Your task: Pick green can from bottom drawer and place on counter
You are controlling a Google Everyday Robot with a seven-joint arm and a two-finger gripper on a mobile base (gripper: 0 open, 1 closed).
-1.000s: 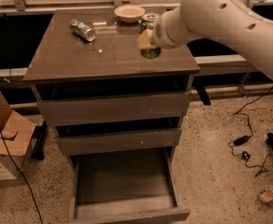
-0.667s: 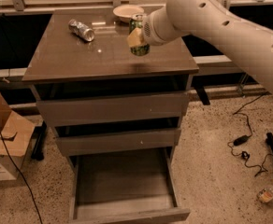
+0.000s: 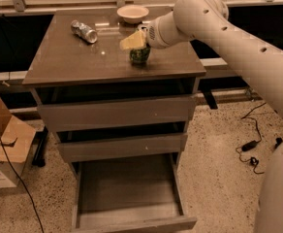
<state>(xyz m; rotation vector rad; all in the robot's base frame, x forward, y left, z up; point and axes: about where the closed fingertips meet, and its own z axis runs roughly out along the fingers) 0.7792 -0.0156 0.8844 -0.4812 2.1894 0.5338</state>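
Observation:
The green can (image 3: 140, 57) stands upright on the counter (image 3: 73, 57), right of its middle. My gripper (image 3: 138, 48) reaches in from the right and is open at the can's upper part; a pale yellow finger (image 3: 133, 40) covers the can's top. The can's base looks to be touching the counter. The bottom drawer (image 3: 132, 222) is pulled out below, with nothing in it. The two upper drawers are only slightly ajar.
A silver-grey can (image 3: 84, 31) lies on its side at the counter's back left. A shallow bowl (image 3: 133, 12) sits at the back edge. A cardboard box (image 3: 6, 149) stands on the floor left of the cabinet. Cables (image 3: 250, 147) lie on the floor at the right.
My gripper has carried the green can leftward and down, from above the counter's right rear to near its middle, where the can now meets the surface.

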